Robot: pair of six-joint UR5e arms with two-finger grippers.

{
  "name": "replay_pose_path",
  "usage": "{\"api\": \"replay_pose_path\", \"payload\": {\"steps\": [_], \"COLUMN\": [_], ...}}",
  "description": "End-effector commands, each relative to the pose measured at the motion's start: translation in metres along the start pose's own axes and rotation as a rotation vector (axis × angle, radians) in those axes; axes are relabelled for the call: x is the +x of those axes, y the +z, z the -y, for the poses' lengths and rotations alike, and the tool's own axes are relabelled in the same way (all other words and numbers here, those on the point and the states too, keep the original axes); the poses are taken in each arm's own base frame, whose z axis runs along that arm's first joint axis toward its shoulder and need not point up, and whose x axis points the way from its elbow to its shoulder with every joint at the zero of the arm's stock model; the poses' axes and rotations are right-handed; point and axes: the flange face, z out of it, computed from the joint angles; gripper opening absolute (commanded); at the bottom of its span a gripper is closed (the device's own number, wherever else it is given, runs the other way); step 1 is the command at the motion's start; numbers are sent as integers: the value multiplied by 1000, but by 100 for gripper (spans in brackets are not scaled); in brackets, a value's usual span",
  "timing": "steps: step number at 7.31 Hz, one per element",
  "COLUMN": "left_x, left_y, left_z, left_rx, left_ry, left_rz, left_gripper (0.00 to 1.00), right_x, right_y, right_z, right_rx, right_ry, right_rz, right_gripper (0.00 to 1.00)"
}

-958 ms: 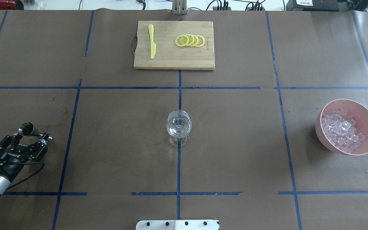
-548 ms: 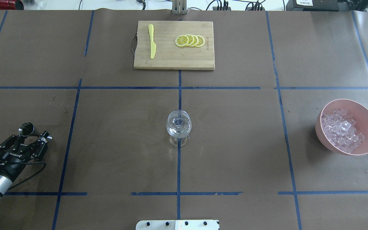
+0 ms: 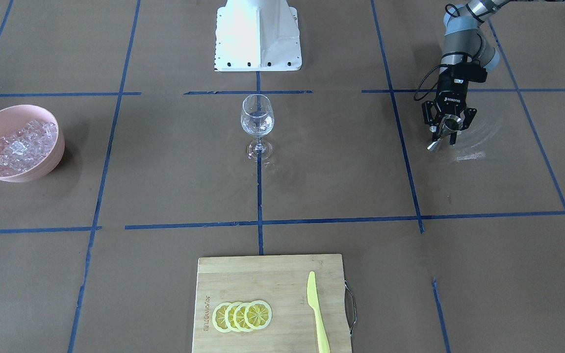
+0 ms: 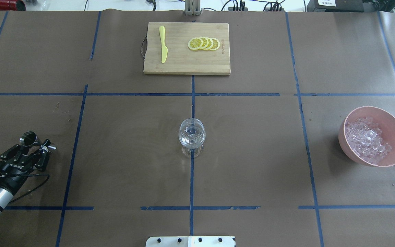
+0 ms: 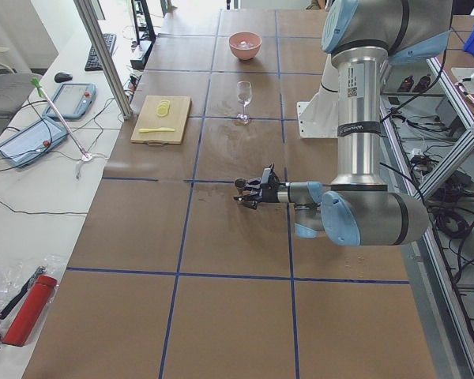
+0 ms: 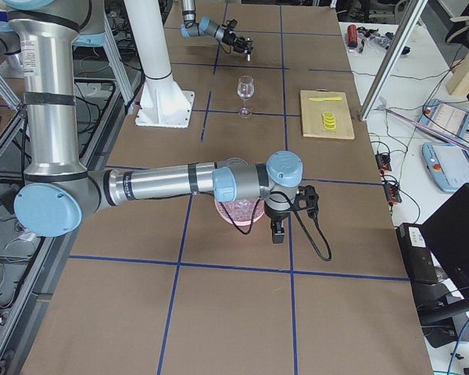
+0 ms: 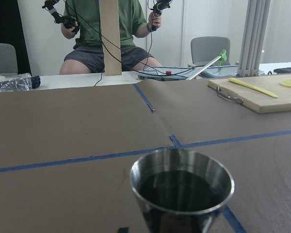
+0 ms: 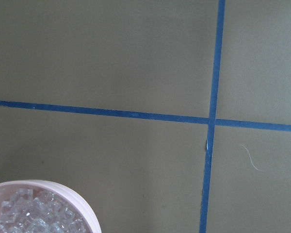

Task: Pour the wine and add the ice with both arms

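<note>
My left gripper (image 4: 34,146) is at the table's far left, shut on a small metal jigger (image 4: 29,139) that stands upright. The left wrist view shows dark liquid inside the jigger (image 7: 182,189). A clear wine glass (image 4: 191,133) stands at the table's centre, well apart from both arms. Ice (image 4: 367,139) is heaped in a pink bowl (image 4: 394,123) at the right. My right gripper (image 6: 285,215) hangs above the bowl's outer edge and shows only in the exterior right view, so I cannot tell whether it is open or shut. The right wrist view catches only a corner of the ice (image 8: 34,213).
A wooden cutting board (image 4: 183,65) at the far middle carries lemon slices (image 4: 203,44) and a yellow knife (image 4: 163,44). The white pedestal (image 3: 258,34) stands at the robot's side. A seated person (image 7: 111,29) holding controllers is beyond the table's far edge.
The left gripper's fingers have drawn in around the jigger and the wrist has barely moved. The jigger, glass and bowl have stayed in place.
</note>
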Motion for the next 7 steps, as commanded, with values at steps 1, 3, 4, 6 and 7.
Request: {"api": "replay_pose_path", "payload": {"steps": [1,3,4,6,7], "left_x": [0,1,2,6,11], "left_y": [0,0,0,-1,-2], "left_z": [0,1,1,5,11], "left_rx": [0,-2,-3,1,8], "left_ry": [-2,-4,-7,-20,-31], "left_rz": [-1,-4,-6,-11,-20], "left_gripper": [40,27,15,0,0], "right_x": [0,0,0,0,-1], "right_y": [0,0,0,0,-1], "right_z": [0,0,0,0,1], "right_rx": [-1,-1,-1,-1,1], "right_ry": [0,0,0,0,-2], "right_rz": [0,0,0,0,0], "right_gripper": [100,100,100,100,100]}}
